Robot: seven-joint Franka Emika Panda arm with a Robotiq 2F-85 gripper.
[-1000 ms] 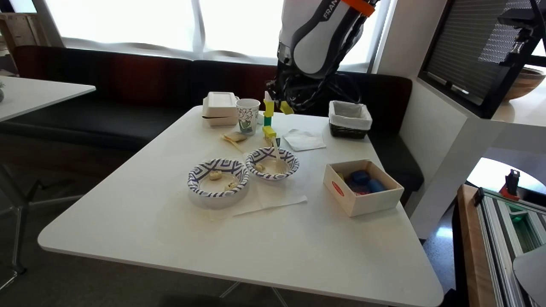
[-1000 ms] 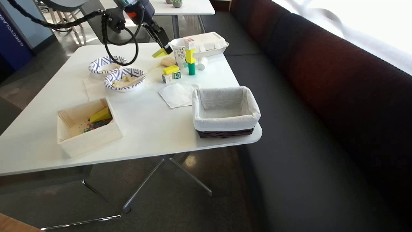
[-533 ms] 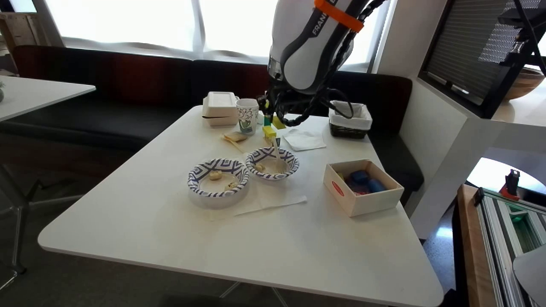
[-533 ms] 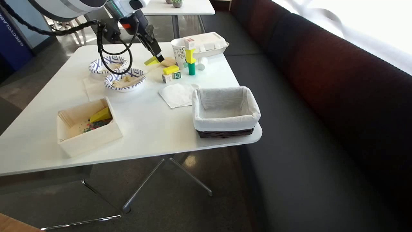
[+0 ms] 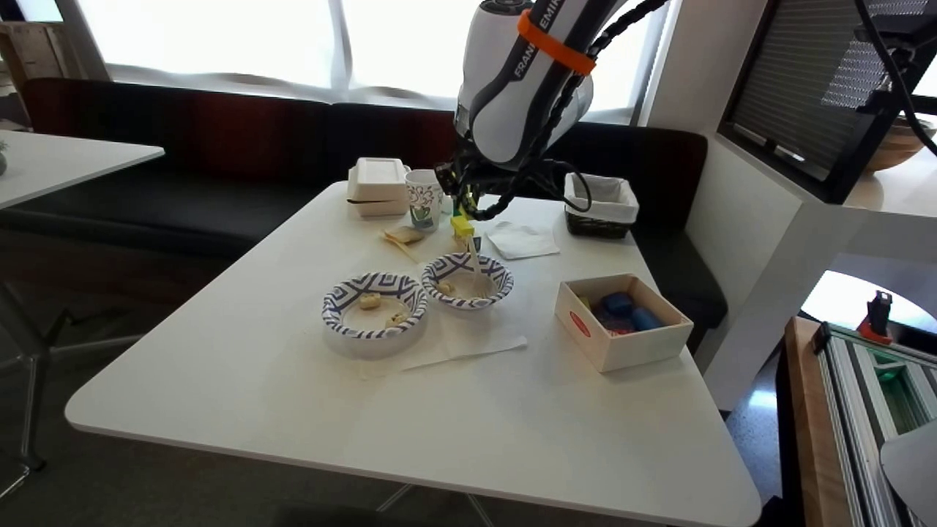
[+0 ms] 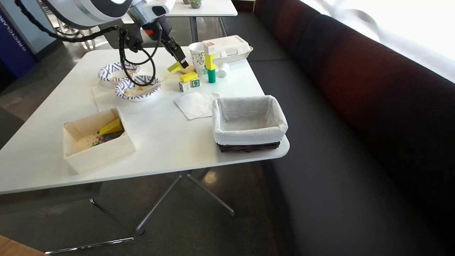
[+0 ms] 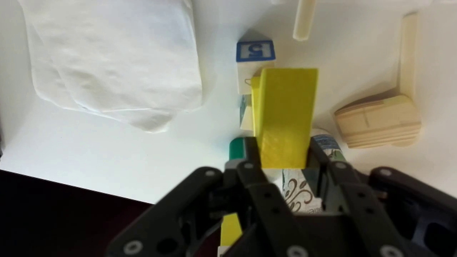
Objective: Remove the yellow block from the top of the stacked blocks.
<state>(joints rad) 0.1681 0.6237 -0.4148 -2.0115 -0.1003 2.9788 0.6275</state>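
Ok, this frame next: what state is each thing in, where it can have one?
Claw: closed, gripping
Held yellow block: gripped, tilted
Lower yellow block: flat on printed blocks
Tall stack: upright
Paper cup: upright, open
Takeout box: nearly shut, gap showing
Wooden box: open, blocks inside
Lined basket: open
Patterned bowls: upright, food bits inside
Napkins: loosely layered

Cup [image 5: 425,196]: white, brown swirls, green motif. My end effector [image 7: 284,153], near the cup: black. Block [image 7: 288,114] I hold, near the cup: plain yellow. Stack [image 6: 210,64], just beside the cup: green base [image 6: 211,76], yellow middle [image 6: 209,59], whitish top [image 6: 209,48] with reddish marking. Numbered blocks [image 6: 195,83], near the cup: white, blue or green trim; bar [image 6: 188,76] on them: yellow. Bowls [image 5: 334,301], apart from the cup: white, blue-violet zigzag. Basket [image 6: 249,147], well apart from the cup: dark brown, white liner [image 6: 245,136]. Box [image 5: 648,351], likewise: pale wood, red oval [image 5: 578,324].
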